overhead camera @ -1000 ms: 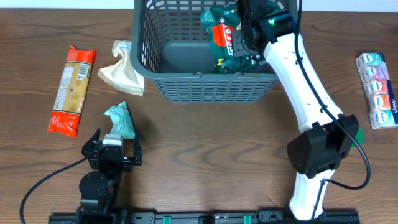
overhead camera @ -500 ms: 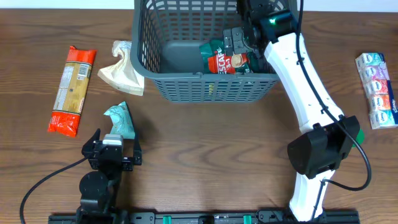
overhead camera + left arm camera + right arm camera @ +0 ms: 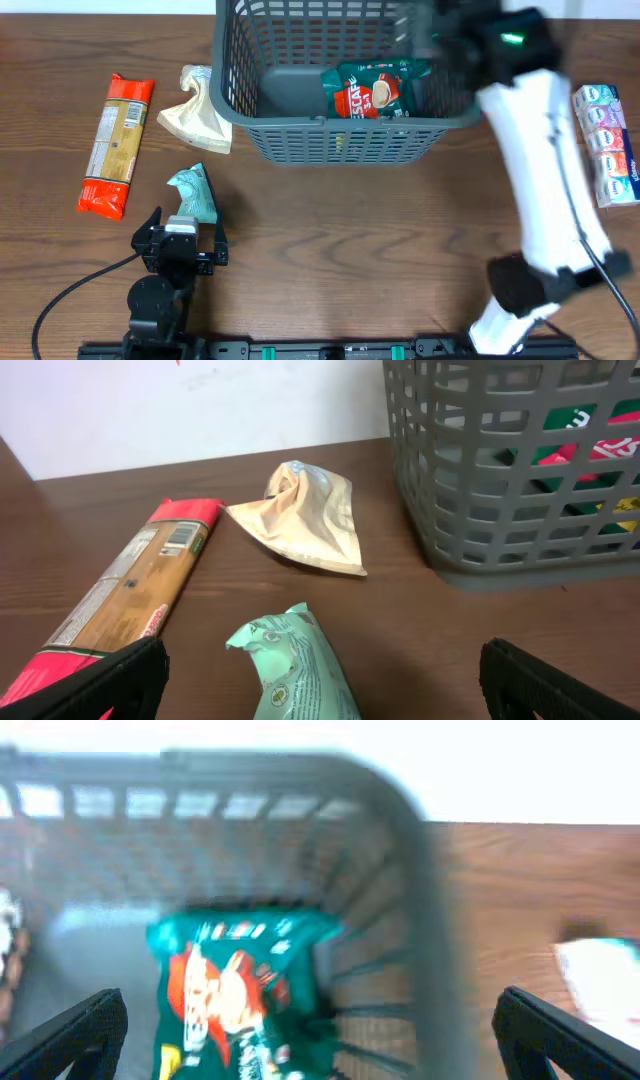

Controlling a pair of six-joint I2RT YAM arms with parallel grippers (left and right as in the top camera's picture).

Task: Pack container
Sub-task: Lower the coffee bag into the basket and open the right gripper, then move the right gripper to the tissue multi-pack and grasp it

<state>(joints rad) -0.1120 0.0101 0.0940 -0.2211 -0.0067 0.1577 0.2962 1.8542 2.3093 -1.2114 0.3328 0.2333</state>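
The container (image 3: 340, 145), a dark grey slotted basket, stands at the back centre of the table. A green and red coffee packet (image 3: 368, 90) lies inside it against the front wall, also seen in the right wrist view as the coffee packet (image 3: 235, 1005). My right gripper (image 3: 310, 1030) hangs open above the basket's right end, holding nothing; its arm (image 3: 530, 130) is blurred. My left gripper (image 3: 181, 238) stands open and empty near the front left, just in front of a mint green packet (image 3: 300, 670).
A red and tan pasta packet (image 3: 117, 143) lies at the far left. A beige pouch (image 3: 197, 112) sits beside the basket's left wall. A stack of tissue packs (image 3: 607, 145) lies at the right edge.
My right gripper opened and let go of the coffee packet, which dropped into the basket. The right arm then swung up and to the right. The left arm has not moved.
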